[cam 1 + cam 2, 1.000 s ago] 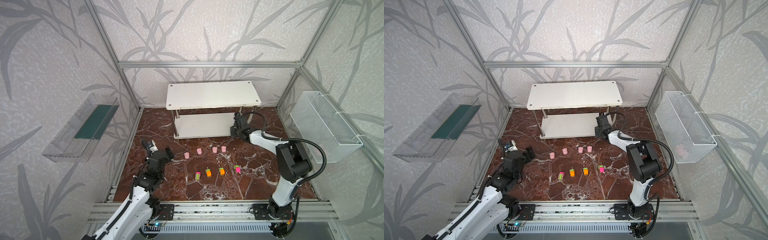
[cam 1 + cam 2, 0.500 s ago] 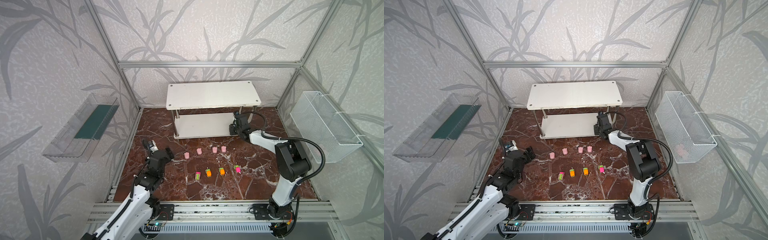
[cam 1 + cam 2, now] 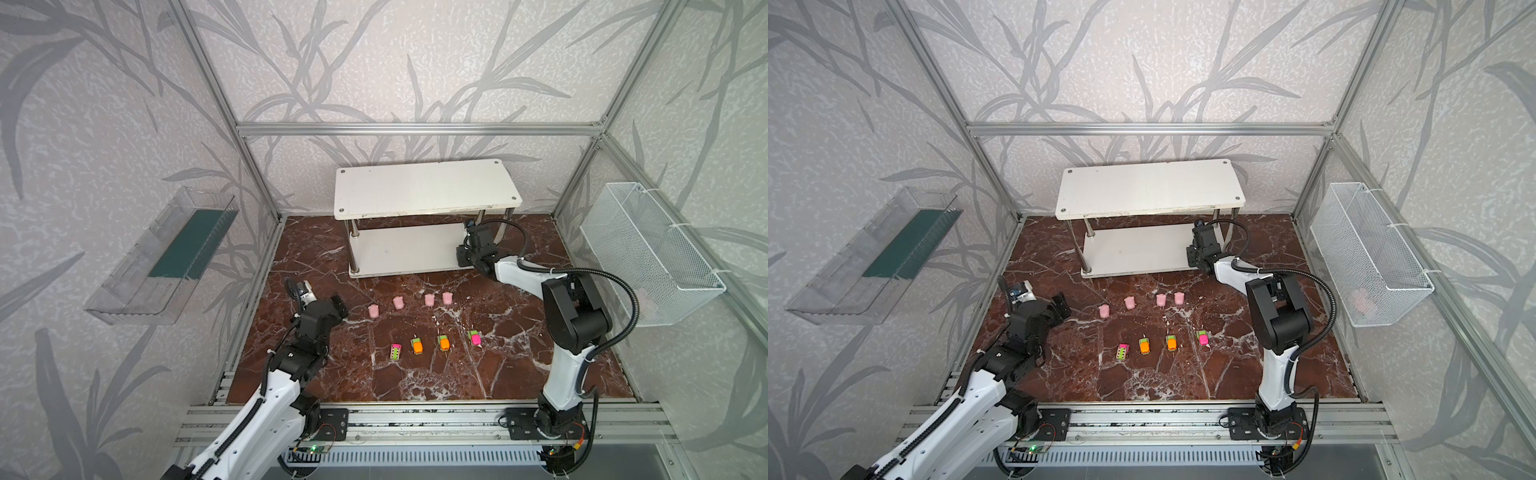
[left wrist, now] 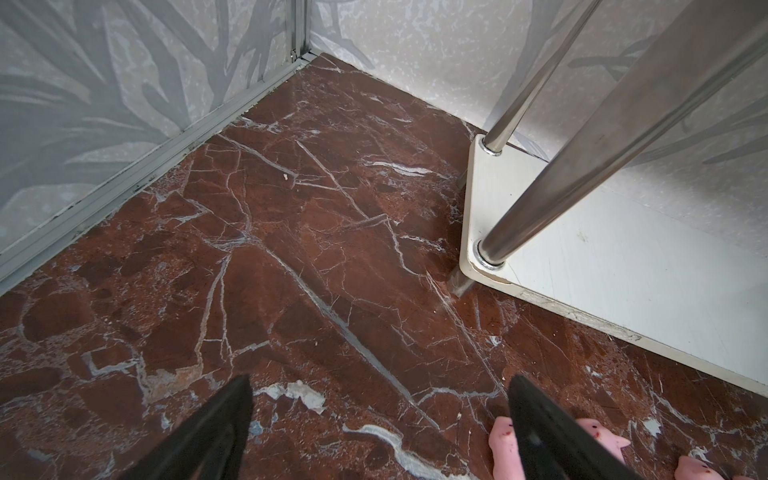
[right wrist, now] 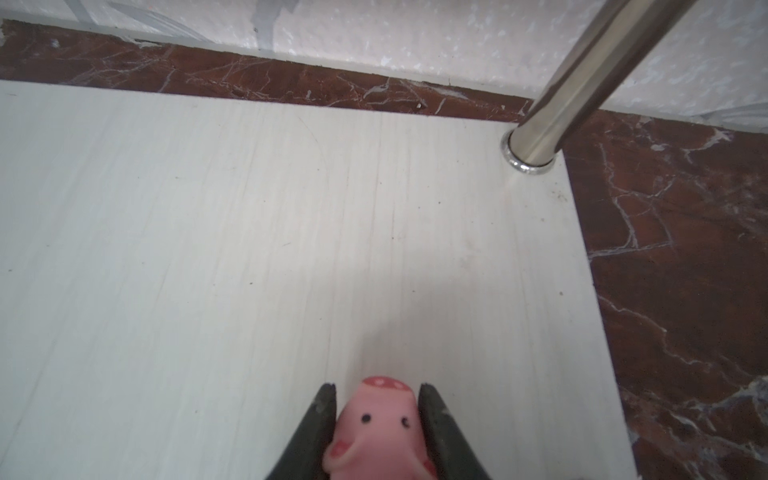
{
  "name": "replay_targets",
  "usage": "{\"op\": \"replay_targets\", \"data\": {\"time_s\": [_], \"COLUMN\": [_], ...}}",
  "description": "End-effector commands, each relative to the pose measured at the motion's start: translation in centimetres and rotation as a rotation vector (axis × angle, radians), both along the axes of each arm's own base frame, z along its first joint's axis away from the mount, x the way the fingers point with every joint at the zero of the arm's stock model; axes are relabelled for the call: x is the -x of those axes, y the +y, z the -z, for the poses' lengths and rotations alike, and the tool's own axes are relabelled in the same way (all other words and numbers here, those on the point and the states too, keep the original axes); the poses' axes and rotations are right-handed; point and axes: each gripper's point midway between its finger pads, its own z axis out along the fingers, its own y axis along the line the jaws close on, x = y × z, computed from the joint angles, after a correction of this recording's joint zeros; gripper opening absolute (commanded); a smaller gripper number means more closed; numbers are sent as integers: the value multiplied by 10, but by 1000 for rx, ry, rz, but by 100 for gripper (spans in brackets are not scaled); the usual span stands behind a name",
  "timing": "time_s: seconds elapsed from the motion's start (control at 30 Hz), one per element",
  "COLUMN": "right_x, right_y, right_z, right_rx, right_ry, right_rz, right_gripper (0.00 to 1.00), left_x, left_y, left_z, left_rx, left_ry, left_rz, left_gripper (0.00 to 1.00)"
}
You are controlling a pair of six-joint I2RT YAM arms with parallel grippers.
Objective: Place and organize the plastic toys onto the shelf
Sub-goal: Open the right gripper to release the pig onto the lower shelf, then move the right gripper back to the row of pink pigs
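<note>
Now, only the right wrist view shows the grip. The right gripper (image 5: 377,395) has both fingers (image 5: 320,428) pressed to the flanks of a pink pig piece (image 5: 376,424), jaws closed on it. It is over the lower board (image 5: 208,232) of the shelf (image 3: 424,187), near the 3 o'clock end and a chrome post (image 5: 552,99). Both top views hide this toy behind the wrist. Cannot tell if it touches the board.

Only the left wrist view shows the left gripper (image 4: 380,378) with jaws wide apart and nothing between them, above the floor (image 3: 415,382) at its 9 o'clock side.

The floor is red-brown marble with white veins, with the shelf at 12 o'clock. Four pink pieces (image 3: 399,302) sit in a row at centre. Four toy cars (image 3: 417,345) are lined up toward 6 o'clock. The leaf-patterned walls carry a clear tray (image 3: 162,257) at 9 o'clock and a wire basket (image 3: 648,249) at 3 o'clock.

Against one second ago, the right gripper sits slightly further toward 12 o'clock, between the boards. The left arm and floor toys are unchanged.
</note>
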Motion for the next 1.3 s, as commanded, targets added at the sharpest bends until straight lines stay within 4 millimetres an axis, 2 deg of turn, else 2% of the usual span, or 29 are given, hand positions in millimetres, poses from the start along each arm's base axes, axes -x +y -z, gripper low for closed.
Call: {"op": "replay_targets", "data": {"time_s": [0.0, 0.33, 0.63, 0.9, 0.93, 1.27], "right_x": [-8, -8, 5, 31, 36, 87], "right_y": [-7, -7, -2, -6, -6, -13], "right_z": [-1, -1, -28, -51, -60, -87], "right_rx": [15, 7, -70, -132, -145, -253], "right_ry": [-5, -3, -58, -104, -120, -167], "right_rz": [20, 27, 7, -3, -7, -22], "right_gripper": [37, 53, 59, 60, 60, 61], "left_x": [3, 4, 6, 7, 6, -4], "left_y": [5, 6, 6, 7, 7, -1], "left_z": [3, 4, 6, 6, 6, -3], "left_rx": [-17, -14, -15, -12, -12, 7], "left_ry": [3, 2, 3, -2, -3, -26], "left_rz": [-23, -26, -27, -30, -29, -6], "left_gripper": [94, 94, 94, 94, 94, 94]}}
